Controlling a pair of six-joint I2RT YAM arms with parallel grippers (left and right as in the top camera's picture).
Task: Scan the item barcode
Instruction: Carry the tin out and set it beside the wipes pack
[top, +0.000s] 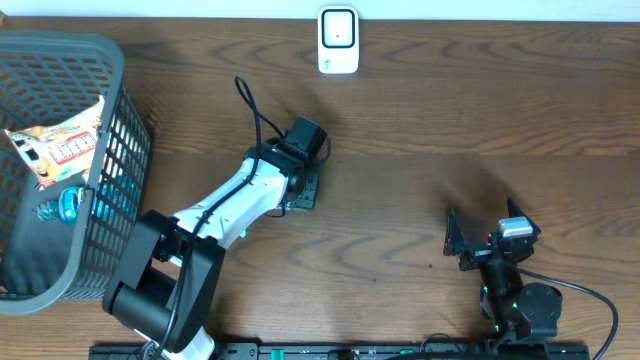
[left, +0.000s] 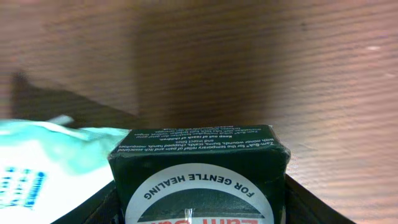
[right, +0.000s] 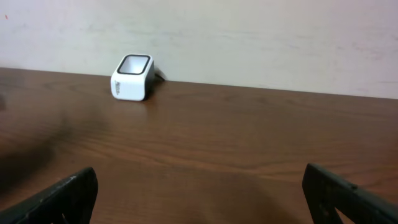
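While our left tool (top: 303, 190) is clamped on the green box (left: 199, 177), well apart from the scanner (top: 338, 40) across the bench (top: 420, 120), we judge the scan not yet done; our right tool (top: 484, 236) rests apart, empty.

The overhead view looks straight down on the whole table (top: 420, 130). The left wrist view hangs very close above a green box (left: 199, 180), facing the tabletop. The right wrist view looks low across the table toward the wall (right: 261, 37); the scanner (right: 132, 78) there also shows overhead.
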